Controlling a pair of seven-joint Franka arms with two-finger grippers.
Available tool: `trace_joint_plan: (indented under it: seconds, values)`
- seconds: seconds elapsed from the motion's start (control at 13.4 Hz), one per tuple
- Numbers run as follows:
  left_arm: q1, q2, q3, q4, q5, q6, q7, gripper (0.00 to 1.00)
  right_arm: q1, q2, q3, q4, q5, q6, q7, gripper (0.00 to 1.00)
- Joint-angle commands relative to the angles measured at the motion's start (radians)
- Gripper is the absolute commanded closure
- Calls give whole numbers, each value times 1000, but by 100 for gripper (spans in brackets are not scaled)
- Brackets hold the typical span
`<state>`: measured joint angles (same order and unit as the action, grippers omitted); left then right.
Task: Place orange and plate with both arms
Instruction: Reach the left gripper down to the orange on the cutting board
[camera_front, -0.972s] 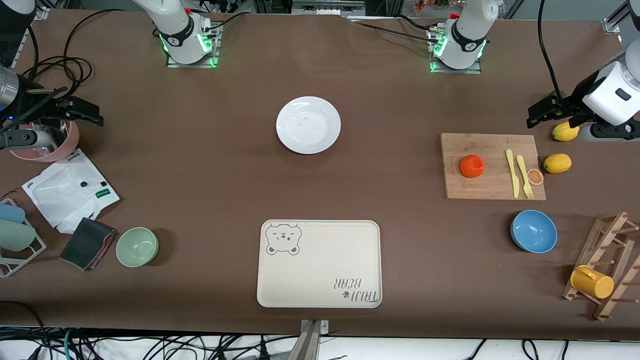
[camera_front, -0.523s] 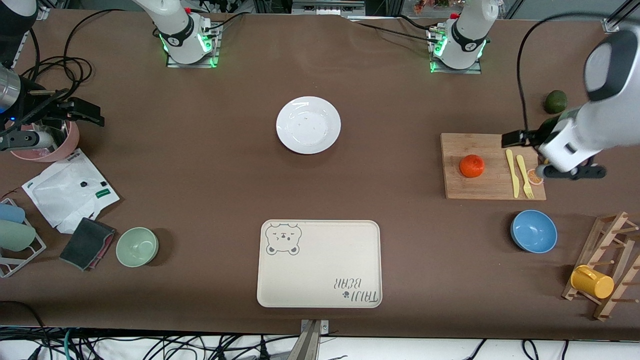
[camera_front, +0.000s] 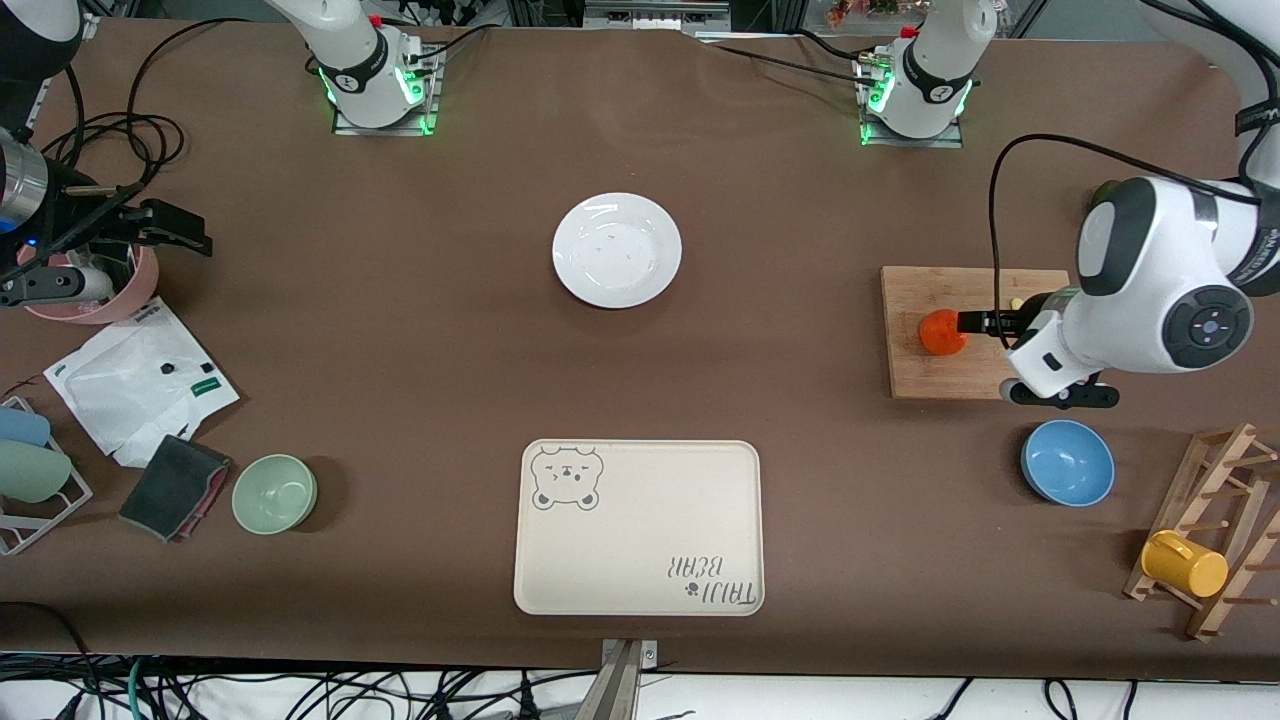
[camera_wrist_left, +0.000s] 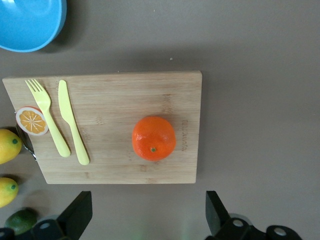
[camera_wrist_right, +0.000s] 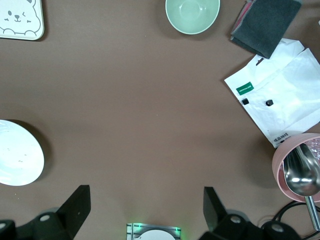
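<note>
Nothing of the task looks finished yet: both of its 2 things lie where a pickup has not begun. The left gripper (camera_wrist_left: 145, 220) hangs above the cutting board (camera_front: 935, 372) with its fingers spread wide and nothing between them; the orange (camera_front: 939, 333) sits on the board right under it, roughly centred between the 2 fingers in the left wrist view and not touched. A yellow fork (camera_wrist_left: 48, 118) and knife (camera_wrist_left: 72, 122) lie on the same board, off to one side of the gripper's line, well clear of the fruit. The right gripper (camera_front: 165, 225) waits over the right arm's end of the table, above a pink bowl (camera_front: 100, 300), equally wide open and empty. The plate (camera_front: 617, 249) rests bare on the table, well apart from that gripper, toward the middle. By my reading, the left arm is set to descend on the orange, while the plate's pickup and both placements remain.
</note>
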<state>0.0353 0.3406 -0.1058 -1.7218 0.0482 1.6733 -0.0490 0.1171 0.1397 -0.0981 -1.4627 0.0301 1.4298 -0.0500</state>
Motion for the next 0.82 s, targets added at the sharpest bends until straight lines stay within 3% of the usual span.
trace_joint_plan:
  seconds: [0.0,0.3,0.45,0.75]
  values:
    - [6,-38,3,-132,35,119,49,0,-7,-12,3,-16,-4,11,-14,0]
    - [0,-57,2,-349,38,373,55,0,-7,-12,3,-22,-4,12,-14,0]
    - [-3,-61,0,-374,123,417,72,0,-7,-12,3,-22,-4,15,-16,0]
    - [8,-58,-5,-448,131,512,72,0,-5,-12,5,-24,-6,17,-14,0]
